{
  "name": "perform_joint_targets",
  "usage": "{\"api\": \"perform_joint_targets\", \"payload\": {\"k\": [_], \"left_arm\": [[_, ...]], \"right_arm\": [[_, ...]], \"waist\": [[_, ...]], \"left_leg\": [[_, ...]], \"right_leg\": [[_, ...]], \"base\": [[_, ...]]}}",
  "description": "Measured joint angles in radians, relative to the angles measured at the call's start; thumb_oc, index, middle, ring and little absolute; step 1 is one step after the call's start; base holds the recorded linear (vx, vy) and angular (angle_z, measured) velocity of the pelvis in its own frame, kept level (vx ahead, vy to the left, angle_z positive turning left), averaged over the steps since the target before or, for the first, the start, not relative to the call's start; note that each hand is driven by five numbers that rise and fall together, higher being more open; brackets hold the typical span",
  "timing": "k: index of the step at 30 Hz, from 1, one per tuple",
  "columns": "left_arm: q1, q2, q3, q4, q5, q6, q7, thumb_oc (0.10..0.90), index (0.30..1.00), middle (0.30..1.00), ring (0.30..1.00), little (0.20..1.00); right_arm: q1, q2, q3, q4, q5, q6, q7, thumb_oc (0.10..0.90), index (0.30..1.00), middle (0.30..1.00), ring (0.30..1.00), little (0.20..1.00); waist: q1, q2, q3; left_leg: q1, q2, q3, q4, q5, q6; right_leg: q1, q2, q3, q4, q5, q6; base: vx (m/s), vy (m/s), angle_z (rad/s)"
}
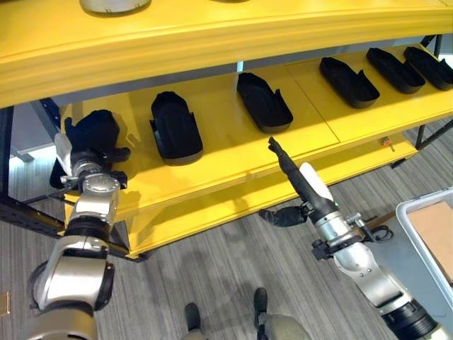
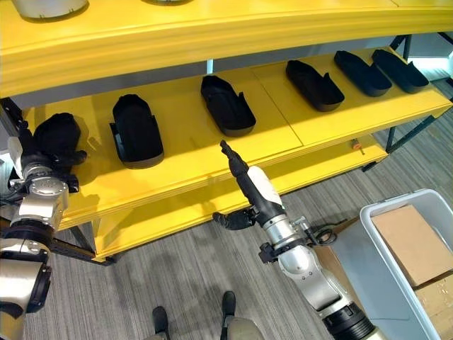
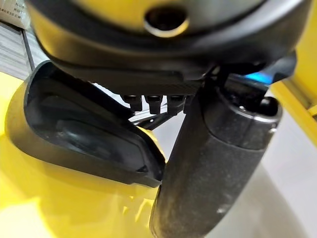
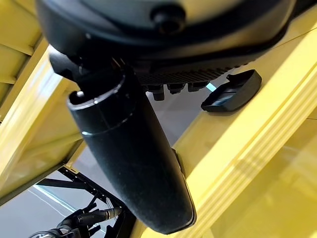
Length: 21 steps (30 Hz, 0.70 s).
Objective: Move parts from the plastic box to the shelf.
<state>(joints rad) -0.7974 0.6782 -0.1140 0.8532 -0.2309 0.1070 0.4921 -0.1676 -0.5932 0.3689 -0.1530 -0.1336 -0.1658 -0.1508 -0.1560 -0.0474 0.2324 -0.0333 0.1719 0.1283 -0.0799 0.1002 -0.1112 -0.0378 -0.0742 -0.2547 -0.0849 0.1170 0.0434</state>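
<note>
Parts line shelf; plastic box apart.

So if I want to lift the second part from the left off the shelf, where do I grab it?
Probably by its long side walls, coming from the front edge of the shelf. That part lies hollow side up, its long axis running front to back, so a hand could pinch one raised rim wall. Neighbours stand apart on both sides, leaving room. The right hand is open nearby.
</note>
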Motion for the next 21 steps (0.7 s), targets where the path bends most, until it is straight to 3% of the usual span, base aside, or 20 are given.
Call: {"api": "perform_joint_targets", "payload": {"k": [8, 21], "left_arm": [[0.184, 0.001, 0.003, -0.365, 0.118, -0.024, 0.003, 0.900, 1.000, 1.000, 1.000, 1.000], [0.552, -0.024, 0.120, -0.709, 0.364, -0.066, -0.036, 0.900, 1.000, 1.000, 1.000, 1.000]], "right_arm": [[0.002, 0.002, -0.045, 0.000, 0.000, 0.003, 0.012, 0.900, 1.000, 1.000, 1.000, 1.000], [0.007, 0.019, -0.083, 0.001, -0.001, 0.004, 0.025, 0.900, 1.000, 1.000, 1.000, 1.000]], "waist": [[0.026, 0.003, -0.002], [0.084, 0.012, -0.015]], "left_leg": [[0.010, 0.000, -0.005, 0.000, 0.000, 0.000], [0.018, -0.001, -0.009, 0.000, 0.000, 0.000]], "right_leg": [[0.013, 0.000, -0.003, 0.000, 0.000, 0.000], [0.022, 0.000, -0.003, 0.000, 0.000, 0.000]], "base": [[0.00, 0.000, 0.00], [0.00, 0.000, 0.00]]}}
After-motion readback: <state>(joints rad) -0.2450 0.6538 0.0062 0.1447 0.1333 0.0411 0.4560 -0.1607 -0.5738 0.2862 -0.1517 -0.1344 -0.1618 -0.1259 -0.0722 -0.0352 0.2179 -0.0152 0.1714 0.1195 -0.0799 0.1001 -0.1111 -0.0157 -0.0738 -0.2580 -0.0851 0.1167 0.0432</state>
